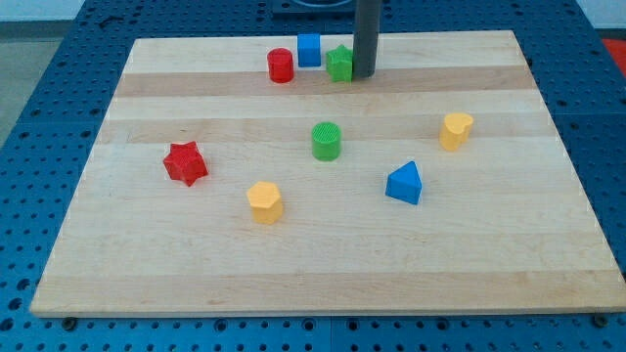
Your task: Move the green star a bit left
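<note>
The green star (338, 64) lies near the view's top, middle of the wooden board (323, 274). My tip (364, 75) stands right against the star's right side, touching or nearly so. A blue cube (309, 49) sits just up-left of the star, and a red cylinder (281, 66) lies further left of it.
A green cylinder (327, 141) sits mid-board. A red star (185, 162) is at the left, a yellow block (265, 201) below centre-left, a blue triangular block (405, 184) right of centre, and a yellow block (455, 130) at the right.
</note>
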Action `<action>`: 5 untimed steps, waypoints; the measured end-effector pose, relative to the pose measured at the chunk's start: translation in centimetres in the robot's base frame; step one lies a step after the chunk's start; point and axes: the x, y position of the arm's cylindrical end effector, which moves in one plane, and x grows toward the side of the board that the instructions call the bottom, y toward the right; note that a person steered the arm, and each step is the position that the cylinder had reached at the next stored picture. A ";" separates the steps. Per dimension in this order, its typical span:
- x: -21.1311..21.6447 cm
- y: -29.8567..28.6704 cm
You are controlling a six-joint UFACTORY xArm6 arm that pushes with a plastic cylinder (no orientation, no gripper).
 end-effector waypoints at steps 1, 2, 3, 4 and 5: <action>-0.5 -0.4; 1.2 -1.1; 3.4 -5.4; 4.7 -6.4; 5.5 -4.7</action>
